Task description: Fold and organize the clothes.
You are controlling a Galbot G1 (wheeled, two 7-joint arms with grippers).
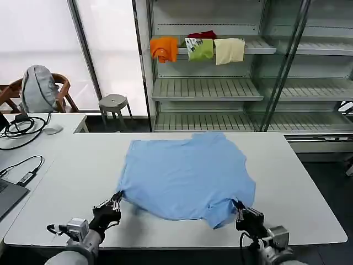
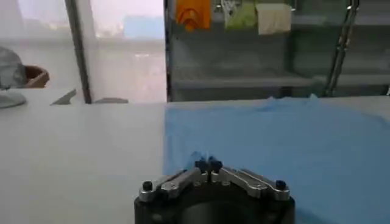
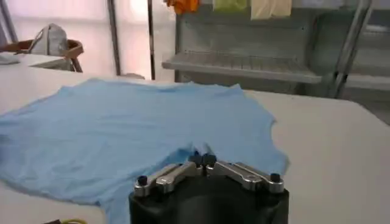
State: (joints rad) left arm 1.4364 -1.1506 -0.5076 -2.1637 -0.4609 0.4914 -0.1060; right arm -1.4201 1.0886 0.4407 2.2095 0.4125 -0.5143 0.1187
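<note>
On the white bench, the light blue T-shirt is lying spread out and mostly flat, its long axis running across the bench from the robot's left to its right, with the broad straight edge lying toward the far side and the rumpled corners pointing back toward the robot. Near the front edge, the left gripper is sitting at the shirt's near left corner, its fingertips pressed together on a small pinch of blue cloth. At the near right corner, the right gripper is likewise clenching the fabric, its tips meeting over a raised fold in the right wrist view, where the cloth is bunching slightly around them. Both corners are lifting a little off the bench while the rest of the shirt is resting flat. Behind the bench, orange, green and cream garments are hanging over the edge of a metal shelf.
</note>
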